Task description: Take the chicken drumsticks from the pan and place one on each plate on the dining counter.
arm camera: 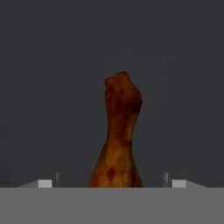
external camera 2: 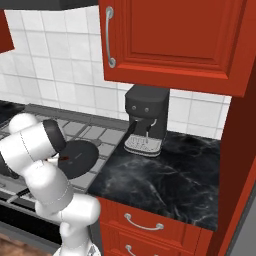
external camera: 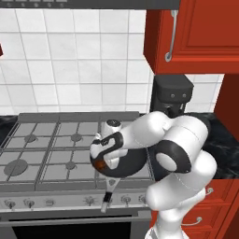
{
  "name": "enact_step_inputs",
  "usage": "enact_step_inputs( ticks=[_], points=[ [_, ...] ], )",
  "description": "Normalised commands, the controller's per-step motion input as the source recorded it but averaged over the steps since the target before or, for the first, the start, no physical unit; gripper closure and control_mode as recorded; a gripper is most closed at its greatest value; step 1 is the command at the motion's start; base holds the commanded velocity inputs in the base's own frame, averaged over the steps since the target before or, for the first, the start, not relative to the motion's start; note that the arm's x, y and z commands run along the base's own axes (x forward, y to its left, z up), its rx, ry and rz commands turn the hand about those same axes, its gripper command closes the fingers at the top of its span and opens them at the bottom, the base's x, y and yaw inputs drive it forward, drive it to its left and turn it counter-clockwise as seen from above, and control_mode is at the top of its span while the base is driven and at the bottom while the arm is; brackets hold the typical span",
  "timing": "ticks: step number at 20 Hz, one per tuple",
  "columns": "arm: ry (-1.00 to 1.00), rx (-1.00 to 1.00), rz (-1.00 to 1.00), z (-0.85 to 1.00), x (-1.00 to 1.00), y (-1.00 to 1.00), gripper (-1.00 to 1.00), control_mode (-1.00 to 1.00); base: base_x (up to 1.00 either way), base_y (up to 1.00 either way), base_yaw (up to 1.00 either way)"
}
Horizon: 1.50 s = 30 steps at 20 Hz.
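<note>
Reddish-brown drumstick (arm camera: 118,131) between spread jaws, lying in black pan (external camera 2: 80,156), on stove (external camera: 46,144)

The arm hides most of the pan (external camera: 135,164), and perhaps a second drumstick.

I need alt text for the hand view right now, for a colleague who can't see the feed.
A reddish-brown chicken drumstick lies on the dark floor of the pan, running up the middle of the picture from between the end effector's two fingertips. The fingertips stand wide apart, one on each side of the drumstick's thick end, with a gap on both sides.
</note>
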Motion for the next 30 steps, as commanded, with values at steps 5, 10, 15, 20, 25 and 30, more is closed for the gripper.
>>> enact_step_inputs(
  ticks=[5, 10, 15, 20, 25, 30],
  points=[
    [-0.02, 0.02, 0.0, -0.35, -0.5, 0.13, 1.0, -1.0, 0.0, 0.0, 0.0],
    [-0.13, 0.07, 0.0, -0.33, -0.02, -0.02, 1.0, -1.0, 0.0, 0.0, 0.0],
    [-0.3, 0.08, 0.01, 0.26, -0.2, -0.13, 1.0, -1.0, 0.0, 0.0, 0.0],
    [-0.38, 0.11, 0.0, 0.82, -0.35, -0.18, 1.0, -1.0, 0.0, 0.0, 0.0],
    [-0.26, 0.22, -0.08, 1.0, -0.45, -0.53, 1.0, -1.0, 0.0, 0.0, 0.0],
    [-0.04, 0.25, -0.32, 0.98, -0.5, -0.87, 1.0, -1.0, 0.0, 0.0, 0.0]
  ],
)
